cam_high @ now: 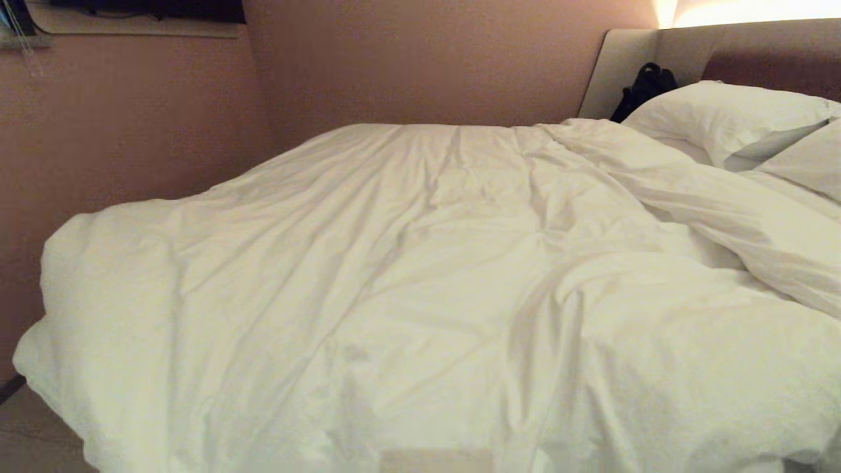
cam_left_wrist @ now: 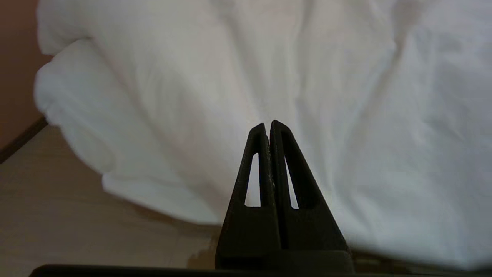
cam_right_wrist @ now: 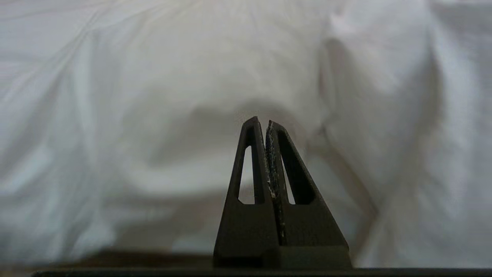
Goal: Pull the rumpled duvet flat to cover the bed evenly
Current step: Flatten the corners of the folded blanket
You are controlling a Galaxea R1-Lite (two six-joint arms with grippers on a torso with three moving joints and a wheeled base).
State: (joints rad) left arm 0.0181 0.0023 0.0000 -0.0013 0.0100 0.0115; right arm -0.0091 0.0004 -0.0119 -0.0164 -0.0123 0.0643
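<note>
The white puffy duvet [cam_high: 407, 282] lies wrinkled over most of the bed [cam_high: 742, 46], whose padded headboard stands at the far right. Its upper edge is bunched in a thick roll [cam_high: 709, 197] below the pillows. Neither arm shows in the head view. In the left wrist view my left gripper [cam_left_wrist: 268, 124] is shut and empty, pointing at the duvet [cam_left_wrist: 307, 96] near its overhanging corner [cam_left_wrist: 77, 96]. In the right wrist view my right gripper [cam_right_wrist: 261, 122] is shut on nothing, facing folds of the duvet [cam_right_wrist: 192, 96] a short way off.
Two white pillows [cam_high: 723, 112] lean at the headboard, with a black bag [cam_high: 647, 85] beside them. A pinkish wall [cam_high: 131, 125] runs close along the bed's far side. Wooden floor [cam_left_wrist: 57, 215] shows beyond the duvet's corner.
</note>
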